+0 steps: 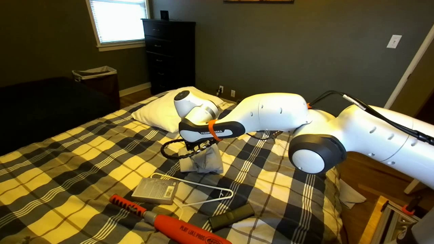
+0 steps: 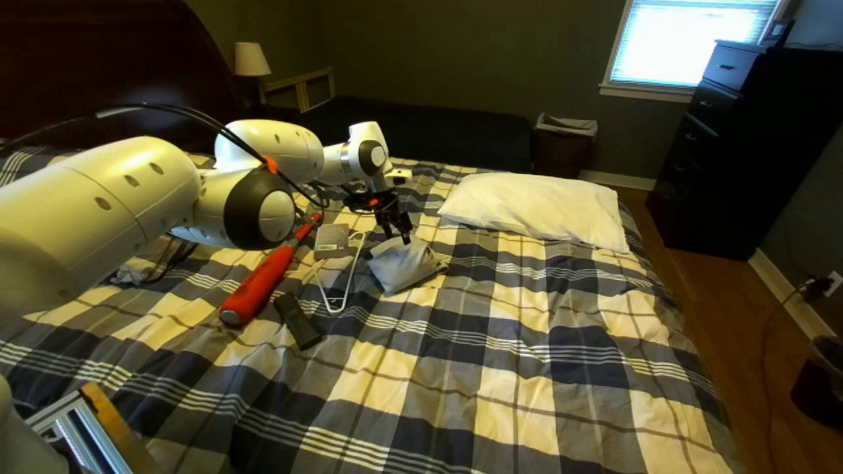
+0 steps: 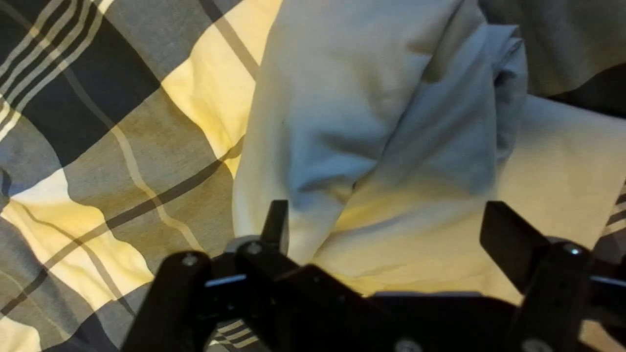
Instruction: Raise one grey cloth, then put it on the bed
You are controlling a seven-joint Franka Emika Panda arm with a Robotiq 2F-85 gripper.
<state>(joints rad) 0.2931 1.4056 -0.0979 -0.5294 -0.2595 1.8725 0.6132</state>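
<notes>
The grey cloth (image 1: 206, 163) lies crumpled and folded on the plaid bed (image 1: 84, 149), and it also shows in an exterior view (image 2: 405, 266). In the wrist view the cloth (image 3: 430, 146) fills the middle and right, with a raised fold. My gripper (image 2: 398, 238) points down at the edge of the cloth nearest the arm. In the wrist view the gripper (image 3: 385, 208) is open, its fingers wide apart over the cloth with nothing between them pinched. Whether the fingertips touch the cloth I cannot tell. In an exterior view the fingers are mostly hidden behind the wrist.
Near the cloth lie a white hanger (image 1: 203, 184), a grey box (image 1: 156, 190), a red bat (image 1: 183, 228) and a dark remote-like object (image 1: 232, 216). A white pillow (image 2: 537, 207) lies farther along the bed. A dark dresser (image 2: 744, 151) stands by the window.
</notes>
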